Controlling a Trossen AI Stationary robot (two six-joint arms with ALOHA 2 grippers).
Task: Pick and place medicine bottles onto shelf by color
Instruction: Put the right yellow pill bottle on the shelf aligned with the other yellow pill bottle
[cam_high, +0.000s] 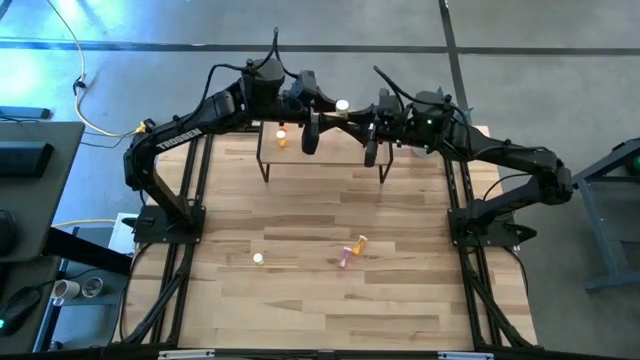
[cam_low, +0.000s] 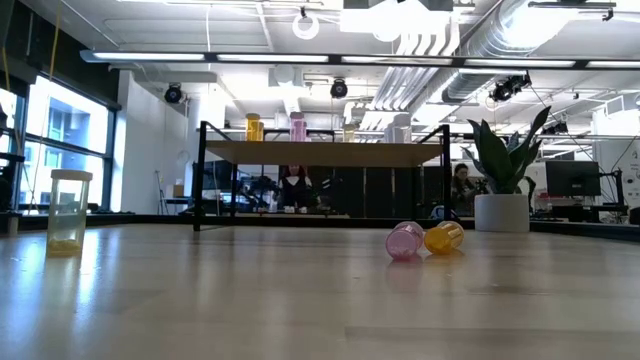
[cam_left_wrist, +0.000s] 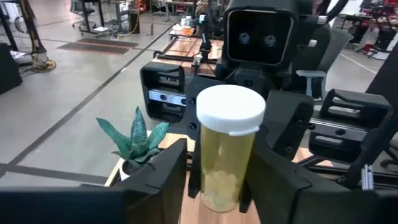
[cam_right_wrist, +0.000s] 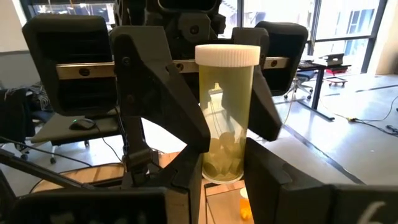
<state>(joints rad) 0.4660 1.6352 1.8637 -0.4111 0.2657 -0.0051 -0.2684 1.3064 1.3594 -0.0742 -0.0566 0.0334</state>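
Item: yellow bottle (cam_right_wrist: 225, 115), white cap up, long axis vertical, held over the shelf (cam_high: 325, 135) midway between the two hands, which meet face to face above the shelf's back edge. Right hand (cam_right_wrist: 214, 186) pinches the bottle's base. Left hand (cam_left_wrist: 217, 180) brackets the same bottle, fingers just beside its sides; whether they press it cannot be told, and both hands are equally near.

A shelf (cam_high: 322, 135) stands at the table's (cam_high: 300, 310) far edge with bottles (cam_low: 297, 127) on it. Two bottles (cam_high: 352, 250) lie touching mid-table; another (cam_high: 258, 258) stands to their left.
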